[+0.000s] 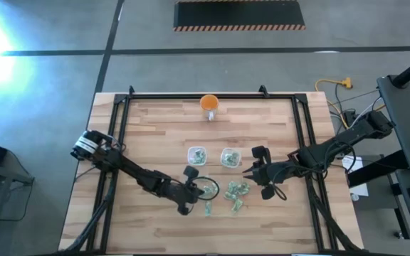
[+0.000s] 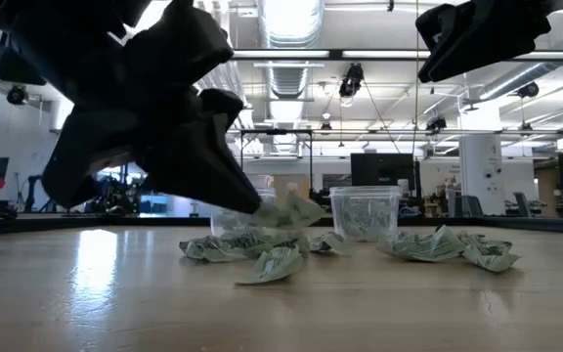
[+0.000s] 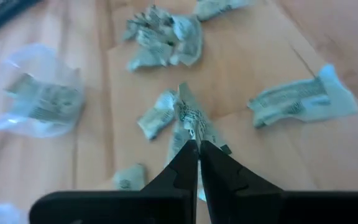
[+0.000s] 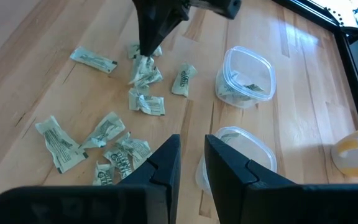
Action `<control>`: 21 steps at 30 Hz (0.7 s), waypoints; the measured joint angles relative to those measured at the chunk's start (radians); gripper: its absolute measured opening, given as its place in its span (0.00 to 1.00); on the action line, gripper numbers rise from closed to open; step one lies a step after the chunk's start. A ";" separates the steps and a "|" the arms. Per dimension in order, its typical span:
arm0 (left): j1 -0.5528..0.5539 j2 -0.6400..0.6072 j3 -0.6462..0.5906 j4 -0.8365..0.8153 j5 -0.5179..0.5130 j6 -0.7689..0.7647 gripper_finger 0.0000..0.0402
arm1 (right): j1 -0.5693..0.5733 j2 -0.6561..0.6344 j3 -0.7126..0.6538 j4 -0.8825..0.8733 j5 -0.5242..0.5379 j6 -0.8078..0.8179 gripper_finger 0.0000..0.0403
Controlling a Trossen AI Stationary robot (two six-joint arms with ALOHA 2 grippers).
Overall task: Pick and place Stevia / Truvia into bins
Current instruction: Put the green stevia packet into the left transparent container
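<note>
Pale wood-plank worktop (image 1: 155,128): crinkled paper sachets (image 4: 120,152) lie mid-front; the left gripper (image 3: 197,149) pinches one sachet (image 3: 188,115) beside two clear bins (image 4: 247,74).

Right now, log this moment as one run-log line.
left gripper: shut on sachet, low at the table | right gripper: hovering near bins, empty | loose sachets: scattered on table
</note>
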 joint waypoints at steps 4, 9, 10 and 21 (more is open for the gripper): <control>-0.007 -0.030 0.001 -0.001 -0.067 0.028 0.00 | 0.000 0.000 0.000 0.000 0.000 0.000 0.16; -0.013 -0.089 -0.003 -0.019 -0.230 0.079 0.00 | 0.000 0.000 0.000 -0.001 0.000 0.000 0.16; -0.012 -0.105 -0.004 -0.040 -0.264 0.089 0.00 | 0.000 0.000 0.000 -0.001 0.000 0.000 0.16; 0.095 -0.260 -0.054 -0.173 -0.374 0.095 0.00 | 0.000 0.000 0.000 0.000 0.000 0.000 0.16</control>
